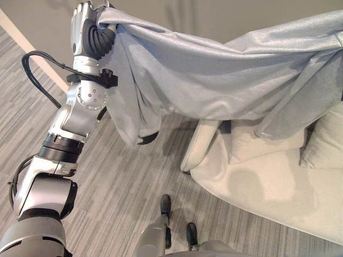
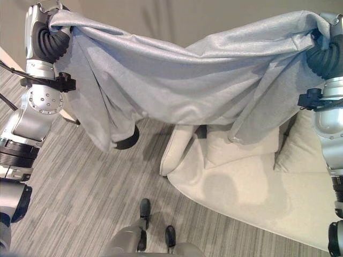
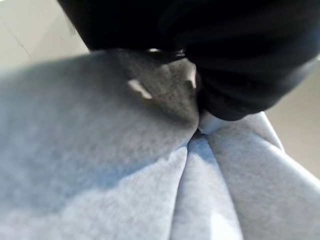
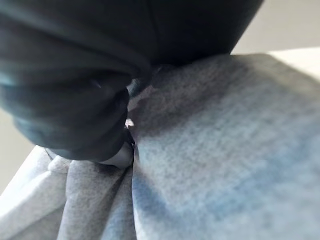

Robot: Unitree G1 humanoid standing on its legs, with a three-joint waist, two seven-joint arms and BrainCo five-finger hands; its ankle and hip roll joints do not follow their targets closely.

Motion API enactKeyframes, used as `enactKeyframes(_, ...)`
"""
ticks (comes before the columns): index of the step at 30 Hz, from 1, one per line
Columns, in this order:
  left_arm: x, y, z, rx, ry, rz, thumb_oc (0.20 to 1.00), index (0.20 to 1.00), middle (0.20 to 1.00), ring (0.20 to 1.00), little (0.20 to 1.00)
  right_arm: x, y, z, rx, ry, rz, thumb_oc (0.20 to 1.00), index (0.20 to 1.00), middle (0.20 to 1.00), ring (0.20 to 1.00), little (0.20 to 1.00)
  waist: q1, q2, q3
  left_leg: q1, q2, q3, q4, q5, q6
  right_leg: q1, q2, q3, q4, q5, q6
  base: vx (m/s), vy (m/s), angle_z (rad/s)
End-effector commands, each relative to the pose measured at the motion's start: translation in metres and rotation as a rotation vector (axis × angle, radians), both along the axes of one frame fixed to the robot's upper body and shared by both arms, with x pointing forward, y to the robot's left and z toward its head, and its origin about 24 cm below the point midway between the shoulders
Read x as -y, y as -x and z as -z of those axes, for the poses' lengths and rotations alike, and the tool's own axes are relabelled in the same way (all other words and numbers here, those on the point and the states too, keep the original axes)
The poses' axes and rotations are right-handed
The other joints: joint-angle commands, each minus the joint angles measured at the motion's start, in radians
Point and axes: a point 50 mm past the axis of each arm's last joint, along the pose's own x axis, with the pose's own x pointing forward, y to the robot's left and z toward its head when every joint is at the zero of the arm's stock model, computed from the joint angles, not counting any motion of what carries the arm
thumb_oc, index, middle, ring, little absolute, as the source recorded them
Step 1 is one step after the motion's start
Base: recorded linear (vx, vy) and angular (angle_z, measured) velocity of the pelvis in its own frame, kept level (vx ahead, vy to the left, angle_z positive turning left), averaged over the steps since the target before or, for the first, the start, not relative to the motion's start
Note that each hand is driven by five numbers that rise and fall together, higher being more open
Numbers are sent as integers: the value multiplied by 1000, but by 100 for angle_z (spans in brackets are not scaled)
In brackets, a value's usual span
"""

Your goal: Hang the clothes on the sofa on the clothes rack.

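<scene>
Cloth fills most of what we see: a big grey garment hangs stretched between our two raised hands, sagging in the middle and falling in long folds at both ends. It is lifted clear of the sofa and touches neither the sofa nor the floor. On our left side the folds drop lowest, and a dark round base on the floor shows behind the bottom of them.

Below and to the right lies the cream sofa, with a pale cushion under the hanging cloth and another cushion near our right arm. The sofa's rounded armrest stands just under the garment's sagging middle. The grey striped carpet covers the floor to the left of the sofa.

Our left hand is up at one top corner of the garment, its dark ribbed cover turned toward us, and the cloth bunches over it. In its wrist view the fabric gathers into tight pleats right at the hand, so we judge the fingers closed on the cloth, though the fingers themselves are hidden from us.

Our right hand holds the other top corner the same way, with fabric gathered and pinched against it in its own wrist view.
</scene>
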Motion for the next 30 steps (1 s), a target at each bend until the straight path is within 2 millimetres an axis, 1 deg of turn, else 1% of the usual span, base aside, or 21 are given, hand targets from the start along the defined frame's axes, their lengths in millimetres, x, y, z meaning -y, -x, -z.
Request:
enactKeyframes(1,9,2,-18,97,59,62,200,200,200,200,200,16,17,-25,118,21,75,200,200,200,200,200,-1,52,-82,141,161,-9,-201,99,-95,-62,-8,13,32,-13,168,196,303,36)
enactKeyframes(3,8,3,-22,115,53,60,200,200,200,200,200,15,18,-26,124,40,86,200,200,200,200,200,-4,77,-91,152,199,-29,-197,113,-124,-28,-56,15,21,-25,192,242,337,17)
enactKeyframes(4,8,3,-22,115,54,60,200,200,200,200,200,15,18,-27,124,41,87,200,200,200,200,200,-4,77,-89,154,199,-29,-197,112,-125,-25,-57,14,18,-24,193,255,361,-3)
enactKeyframes(5,10,3,-22,116,55,63,200,200,200,200,200,15,18,-25,123,40,87,200,200,200,200,200,-8,91,-92,162,201,-21,-199,102,-133,-12,-75,10,13,-25,205,182,258,-17)
enactKeyframes(7,14,3,-23,117,46,77,200,200,200,200,200,15,19,-26,127,40,93,200,200,200,200,200,-12,113,-96,176,184,3,-199,80,-140,1,-111,1,5,-13,223,243,394,0)
enactKeyframes(8,15,3,-25,120,38,79,200,200,200,200,200,15,19,-27,132,34,92,200,200,200,200,200,-13,116,-96,176,170,12,-191,71,-137,0,-131,-4,1,2,230,254,498,7)
enactKeyframes(9,14,5,-32,136,15,69,200,200,200,200,200,12,17,-27,143,25,81,200,200,200,200,200,-13,117,-99,169,130,29,-170,39,-116,-18,-174,-9,8,54,242,180,370,-9)
enactKeyframes(12,14,7,-36,152,3,66,200,200,200,200,200,9,16,-30,166,22,78,200,200,200,200,200,-12,108,-105,159,108,42,-166,24,-101,-39,-197,-3,11,85,253,96,281,17)
enactKeyframes(13,9,9,-39,166,-7,39,200,200,200,200,200,7,13,-28,169,14,76,200,200,200,200,200,-12,107,-109,155,82,57,-174,13,-80,-66,-223,4,35,142,250,83,305,-22)
enactKeyframes(14,7,11,-40,173,-17,26,200,200,200,200,200,5,12,-26,170,9,69,200,200,200,200,200,-12,105,-118,154,74,71,-183,11,-72,-76,-224,17,42,157,251,189,411,-22)
enactKeyframes(15,9,10,-36,161,-15,36,200,200,200,200,200,7,11,-20,151,0,71,200,200,200,200,200,-34,97,-130,172,47,69,-203,7,-58,-90,-178,82,70,182,243,131,206,-14)
enactKeyframes(16,9,10,-35,159,-16,36,200,200,200,200,200,7,11,-19,149,0,71,200,200,200,200,200,-31,97,-133,170,49,71,-203,7,-57,-95,-176,86,74,182,243,153,184,-8)
enactKeyframes(17,10,9,-33,151,-15,43,200,200,200,200,200,8,12,-17,143,-5,69,200,200,200,200,200,-36,97,-139,184,40,72,-207,-4,-51,-118,-129,122,86,168,236,101,167,-1)
enactKeyframes(18,14,10,-34,149,-22,60,200,200,200,200,200,8,14,-16,146,-15,59,200,200,200,200,200,-44,98,-138,202,22,80,-212,-15,-39,-138,-52,140,63,122,225,113,164,-4)
enactKeyframes(19,14,10,-34,148,-23,61,200,200,200,200,200,9,14,-16,146,-16,59,200,200,200,200,200,-43,99,-137,204,24,80,-211,-19,-39,-138,-49,141,68,117,224,84,132,-16)
enactKeyframes(20,15,10,-35,151,-26,64,200,200,200,200,200,7,15,-17,154,-16,47,200,200,200,200,200,-45,96,-128,227,4,82,-212,-27,-28,-176,5,138,63,114,215,37,33,-20)
enactKeyframes(21,15,10,-36,152,-27,63,200,200,200,200,200,7,15,-17,155,-16,47,200,200,200,200,200,-44,99,-126,230,7,81,-212,-32,-27,-177,9,137,71,109,214,82,78,-11)
enactKeyframes(22,17,9,-29,126,-20,81,200,200,200,200,200,12,17,-11,140,-17,68,200,200,200,200,200,-53,103,-113,243,-16,63,-211,-33,-14,-153,46,161,68,78,199,116,61,30)
enactKeyframes(23,20,7,-23,115,9,101,200,200,200,200,200,7,17,-8,136,-17,38,200,200,200,200,200,-53,104,-108,264,-20,51,-212,-38,-17,-145,66,177,62,81,196,133,59,37)
enactKeyframes(27,21,7,-17,100,15,115,200,200,200,200,200,5,16,-4,113,-13,28,200,200,200,200,200,-51,104,-109,288,-20,61,-212,-44,-20,-123,72,169,40,93,193,64,-6,14)
enactKeyframes(30,20,9,-11,95,39,126,200,200,200,200,200,-2,17,0,95,13,0,200,200,200,200,200,-44,104,-120,317,-20,62,-212,-52,-16,-88,72,146,16,96,185,79,-34,12)
